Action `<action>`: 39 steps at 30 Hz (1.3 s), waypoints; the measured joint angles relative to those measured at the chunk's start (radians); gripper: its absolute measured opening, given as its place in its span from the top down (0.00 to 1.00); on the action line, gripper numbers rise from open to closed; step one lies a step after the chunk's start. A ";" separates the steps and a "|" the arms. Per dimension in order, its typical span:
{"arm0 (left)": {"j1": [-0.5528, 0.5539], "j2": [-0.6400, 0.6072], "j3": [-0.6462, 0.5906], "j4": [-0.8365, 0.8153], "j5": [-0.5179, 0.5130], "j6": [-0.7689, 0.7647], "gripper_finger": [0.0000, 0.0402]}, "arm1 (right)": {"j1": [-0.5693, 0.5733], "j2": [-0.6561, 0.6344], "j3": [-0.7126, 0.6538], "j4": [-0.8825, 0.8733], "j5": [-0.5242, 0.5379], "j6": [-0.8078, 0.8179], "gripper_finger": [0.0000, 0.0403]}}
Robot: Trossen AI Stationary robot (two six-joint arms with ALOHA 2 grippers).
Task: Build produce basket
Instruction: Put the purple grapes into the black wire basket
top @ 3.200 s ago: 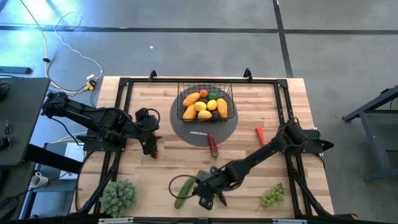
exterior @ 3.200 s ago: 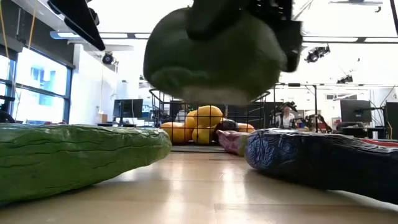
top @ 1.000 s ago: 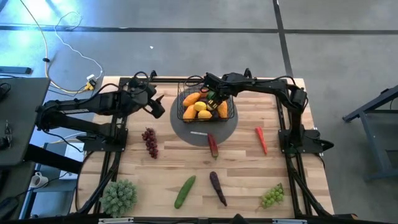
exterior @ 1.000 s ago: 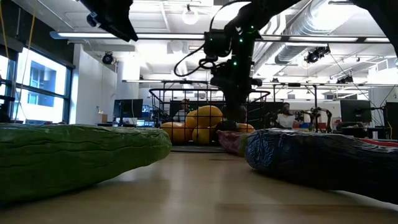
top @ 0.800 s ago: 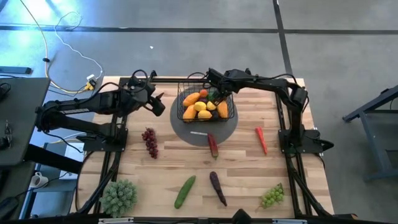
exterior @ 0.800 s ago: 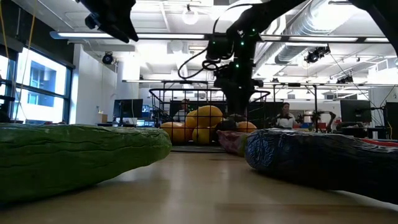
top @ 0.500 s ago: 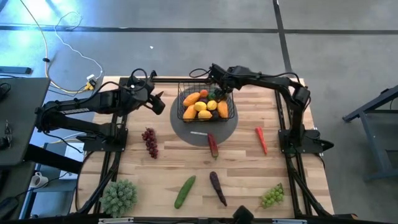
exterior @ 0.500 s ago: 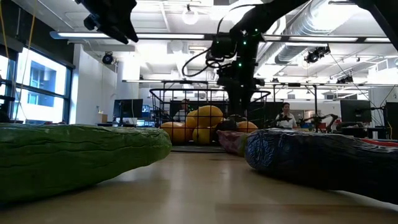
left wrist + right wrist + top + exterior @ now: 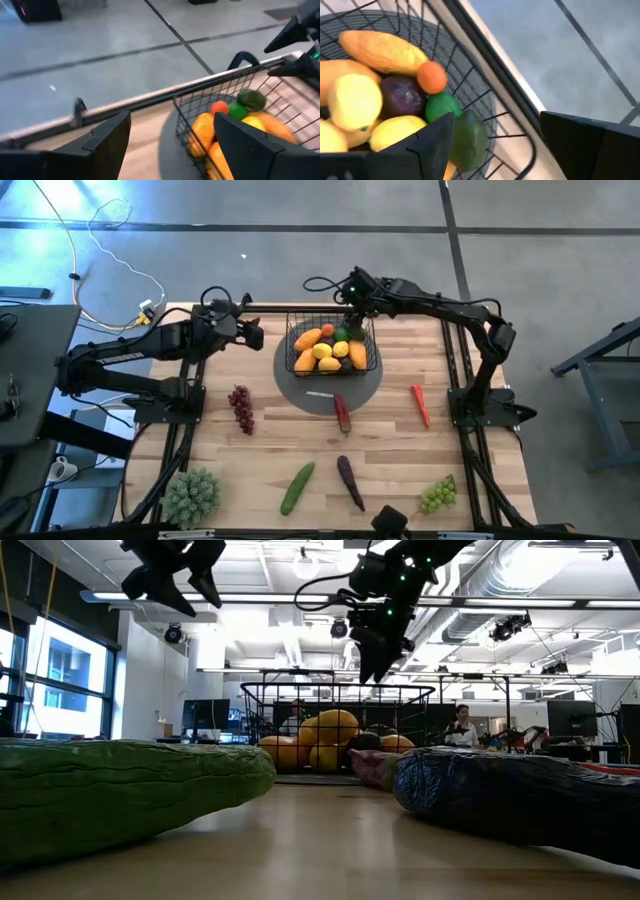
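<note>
The black wire basket (image 9: 332, 345) stands on a grey round disc (image 9: 318, 396) near the table's far edge. It holds orange-yellow fruits (image 9: 308, 338), lemons, a plum, a lime and a dark green fruit (image 9: 470, 141). My right gripper (image 9: 354, 302) hangs open above the basket's far right corner, clear of the rim (image 9: 376, 658); its fingers frame the fruit in the right wrist view (image 9: 510, 145). My left gripper (image 9: 251, 332) is open and raised, left of the basket (image 9: 172, 578), with the basket's far left corner ahead of it (image 9: 175, 145).
On the table lie purple grapes (image 9: 240, 407), a green spiky bunch (image 9: 192, 495), a cucumber (image 9: 297, 487), an eggplant (image 9: 349, 482), green grapes (image 9: 438, 494) and a red chili (image 9: 419, 404). A red-green vegetable (image 9: 342, 413) lies at the disc's near edge. A black frame rails the table's sides.
My right gripper has risen from over the fruit in the basket and drawn back toward the table's far edge. My left gripper has shifted toward the table's far edge. The fruit in the basket has stayed put.
</note>
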 joint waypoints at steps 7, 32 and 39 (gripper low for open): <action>0.046 0.000 0.000 -0.020 0.171 -0.228 0.31 | -0.002 -0.001 0.000 -0.024 -0.001 -0.006 0.32; -0.125 0.216 0.000 -0.356 0.439 -0.659 0.31 | 0.082 -0.051 0.000 -0.145 -0.001 0.134 0.32; -0.248 0.245 0.000 -0.486 0.447 -0.827 0.31 | 0.130 -0.051 0.000 -0.187 0.023 0.134 0.32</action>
